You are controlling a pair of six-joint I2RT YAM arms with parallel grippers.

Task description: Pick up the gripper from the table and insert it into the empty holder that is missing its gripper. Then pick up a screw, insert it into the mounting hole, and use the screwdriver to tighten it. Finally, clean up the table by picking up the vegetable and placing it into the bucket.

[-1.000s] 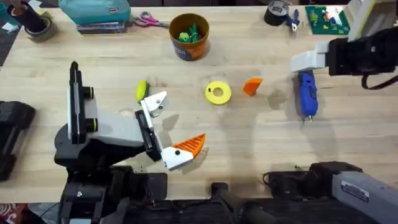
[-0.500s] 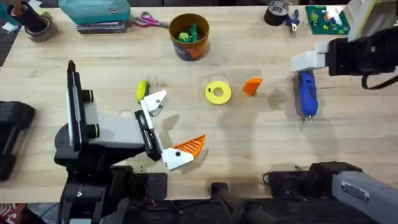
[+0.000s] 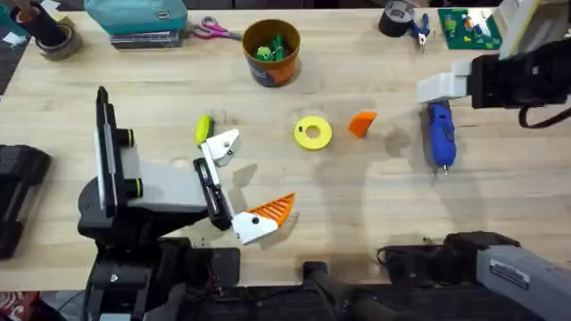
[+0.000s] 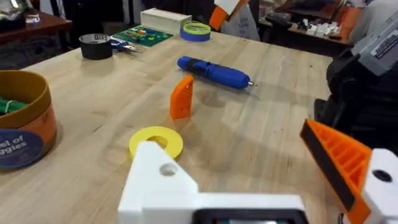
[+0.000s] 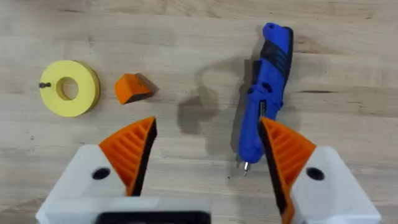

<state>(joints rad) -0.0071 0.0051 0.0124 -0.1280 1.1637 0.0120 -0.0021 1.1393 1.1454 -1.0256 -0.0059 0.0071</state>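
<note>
The loose orange gripper lies on the table between the yellow disc and the blue screwdriver. My left gripper is open and low over the table. One of its fingers is the bare white holder; the other carries an orange tip. My right gripper hangs open above the screwdriver, holding nothing. A yellow-green vegetable lies beside the holder. The orange-brown bucket holds green pieces.
A small dark screw sits at the yellow disc's rim. Along the far edge are scissors, a teal box, tape rolls and a green circuit board.
The left arm's upright link has shifted slightly to the left. The right arm and everything on the table are as before.
</note>
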